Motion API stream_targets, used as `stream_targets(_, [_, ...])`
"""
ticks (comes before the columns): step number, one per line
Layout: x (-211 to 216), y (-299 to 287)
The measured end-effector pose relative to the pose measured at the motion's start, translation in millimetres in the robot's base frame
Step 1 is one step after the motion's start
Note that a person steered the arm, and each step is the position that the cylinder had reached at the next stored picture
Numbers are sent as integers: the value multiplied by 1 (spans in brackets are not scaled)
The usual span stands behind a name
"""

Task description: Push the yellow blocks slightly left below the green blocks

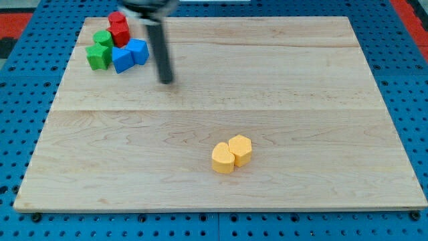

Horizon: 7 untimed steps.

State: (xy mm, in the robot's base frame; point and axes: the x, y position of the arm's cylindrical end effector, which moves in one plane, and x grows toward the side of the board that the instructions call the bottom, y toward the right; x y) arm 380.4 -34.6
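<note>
Two yellow blocks sit touching just right of the board's centre, toward the view's bottom: a rounded one [223, 158] on the left and a hexagonal one [241, 149] on the right. Two green blocks are at the view's top left: a larger one [98, 56] and a smaller one [102, 37] above it. My tip [166, 81] rests on the board to the right of the top-left cluster, far up and left of the yellow blocks, touching no block.
Two red blocks [119, 27] and two blue blocks [130, 53] crowd right next to the green ones. The wooden board [334, 80] lies on a blue pegboard surface.
</note>
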Motion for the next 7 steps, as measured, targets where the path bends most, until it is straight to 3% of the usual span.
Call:
stream_targets(1, [65,126])
stream_targets(2, [160,149])
stream_targets(3, [153,41])
stream_targets(4, [97,-111])
stream_targets(5, [78,-180])
stream_targets(6, [105,-120])
stream_targets(7, [101,-23])
